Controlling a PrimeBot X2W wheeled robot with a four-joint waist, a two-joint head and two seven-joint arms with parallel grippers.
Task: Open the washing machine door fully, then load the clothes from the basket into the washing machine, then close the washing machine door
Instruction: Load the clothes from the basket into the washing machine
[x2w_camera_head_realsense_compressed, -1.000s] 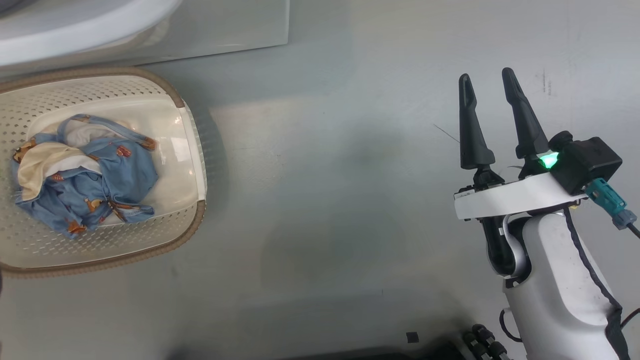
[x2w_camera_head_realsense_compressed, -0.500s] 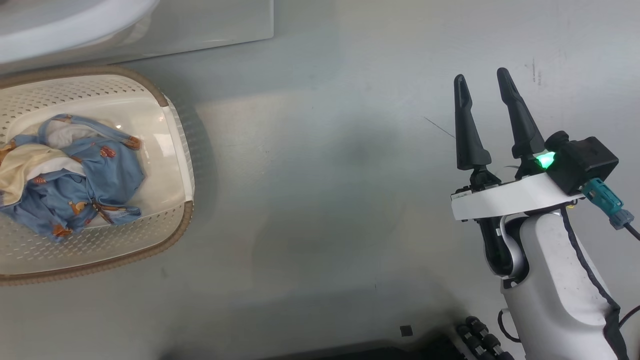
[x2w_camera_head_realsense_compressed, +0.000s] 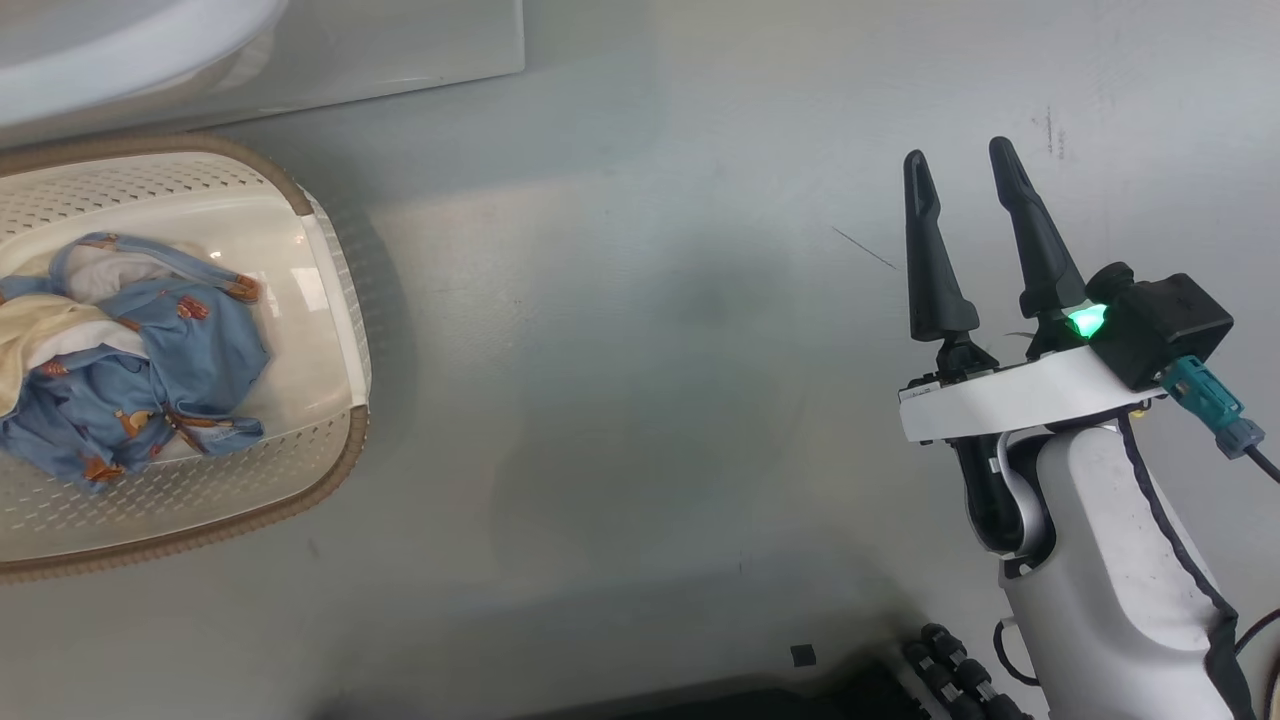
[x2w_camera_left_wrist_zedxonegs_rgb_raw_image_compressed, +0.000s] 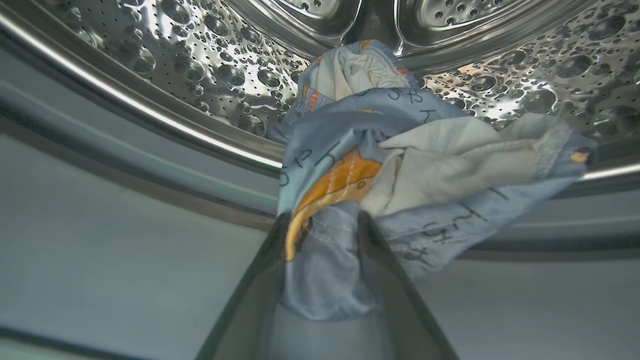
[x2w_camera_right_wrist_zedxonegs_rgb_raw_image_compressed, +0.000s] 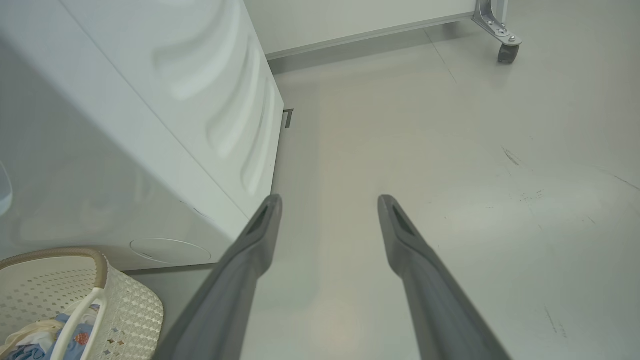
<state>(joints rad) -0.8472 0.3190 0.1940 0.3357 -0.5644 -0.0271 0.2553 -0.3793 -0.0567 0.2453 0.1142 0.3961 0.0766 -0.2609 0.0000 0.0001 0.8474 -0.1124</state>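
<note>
A piece of the clothes (x2w_camera_left_wrist_zedxonegs_rgb_raw_image_compressed: 400, 160), light blue with orange print and cream lining, hangs at the mouth of the washing machine's steel drum (x2w_camera_left_wrist_zedxonegs_rgb_raw_image_compressed: 175, 60). My left gripper (x2w_camera_left_wrist_zedxonegs_rgb_raw_image_compressed: 321, 217) has this fabric bunched between its partly parted fingers; how firmly they press it is unclear. More clothes (x2w_camera_head_realsense_compressed: 150, 350) lie in the cream basket (x2w_camera_head_realsense_compressed: 340, 470) on the floor at the left, beside the white washing machine (x2w_camera_head_realsense_compressed: 400, 50). My right gripper (x2w_camera_head_realsense_compressed: 960, 155) hovers open and empty over bare floor, far right of the basket. The washing machine door is out of view.
The right wrist view shows the washing machine's side panel (x2w_camera_right_wrist_zedxonegs_rgb_raw_image_compressed: 150, 125) left of my right gripper (x2w_camera_right_wrist_zedxonegs_rgb_raw_image_compressed: 330, 200), the basket (x2w_camera_right_wrist_zedxonegs_rgb_raw_image_compressed: 130, 300) at the lower left, and a castor wheel (x2w_camera_right_wrist_zedxonegs_rgb_raw_image_compressed: 507, 50) at the far top right. Grey floor (x2w_camera_head_realsense_compressed: 640, 350) lies between basket and right arm.
The head camera has turned right, so the basket and machine slide left in its picture. The right gripper keeps its open pose.
</note>
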